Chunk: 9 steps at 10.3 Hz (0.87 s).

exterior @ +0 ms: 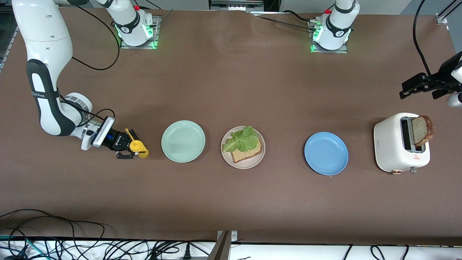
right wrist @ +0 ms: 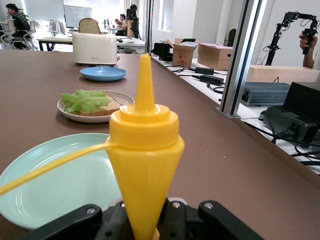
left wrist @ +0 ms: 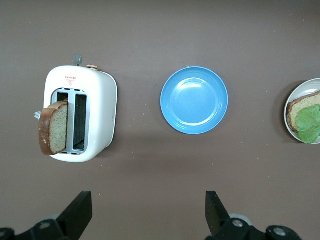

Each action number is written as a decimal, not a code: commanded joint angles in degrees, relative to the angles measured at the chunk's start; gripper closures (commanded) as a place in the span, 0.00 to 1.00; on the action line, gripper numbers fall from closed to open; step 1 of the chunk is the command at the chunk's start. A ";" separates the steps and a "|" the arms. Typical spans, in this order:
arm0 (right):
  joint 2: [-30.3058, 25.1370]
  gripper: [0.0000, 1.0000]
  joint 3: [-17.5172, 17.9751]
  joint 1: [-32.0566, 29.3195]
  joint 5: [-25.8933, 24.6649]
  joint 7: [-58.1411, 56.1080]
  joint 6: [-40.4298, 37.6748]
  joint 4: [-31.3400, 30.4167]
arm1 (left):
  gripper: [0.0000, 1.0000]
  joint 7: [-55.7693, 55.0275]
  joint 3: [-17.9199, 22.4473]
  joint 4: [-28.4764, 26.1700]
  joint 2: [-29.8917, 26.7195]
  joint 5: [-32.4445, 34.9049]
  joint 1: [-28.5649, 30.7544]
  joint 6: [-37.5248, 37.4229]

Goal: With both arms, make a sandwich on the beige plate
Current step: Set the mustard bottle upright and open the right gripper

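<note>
The beige plate (exterior: 249, 164) lies mid-table with one slice of brown bread (exterior: 248, 152) on it and a green lettuce leaf (exterior: 241, 140) on top. A second slice (exterior: 421, 130) sticks up out of the white toaster (exterior: 391, 144). My right gripper (exterior: 130, 146) is low beside the mint-green plate, shut on a yellow squeeze bottle (exterior: 139, 147) whose nozzle (right wrist: 145, 85) points up. My left gripper (exterior: 418, 88) hangs open and empty above the table by the toaster, its fingers (left wrist: 80, 212) wide apart.
The mint-green plate (exterior: 183, 141) lies between the bottle and the beige plate. A blue plate (exterior: 326, 153) lies between the beige plate and the toaster. Cables run along the table edge nearest the front camera.
</note>
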 commanded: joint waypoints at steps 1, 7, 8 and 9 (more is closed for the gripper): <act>0.25 1.00 1.01 -1.41 1.25 -1.66 -0.96 0.21 | 0.00 0.40 -0.03 0.19 -0.05 -0.25 0.14 0.00; 2.62 1.00 4.61 -2.73 5.73 -4.74 -4.45 -2.15 | 0.00 0.40 -0.03 0.19 -0.05 -0.25 0.14 0.00; 2.45 1.00 4.79 -2.90 5.73 -4.74 -4.73 -2.77 | 0.00 0.40 -0.03 0.19 -0.05 -0.25 0.14 0.00; 2.36 1.00 4.88 -3.34 5.74 -4.82 -4.74 -3.04 | 0.00 0.40 -0.03 0.19 -0.05 -0.25 0.14 0.00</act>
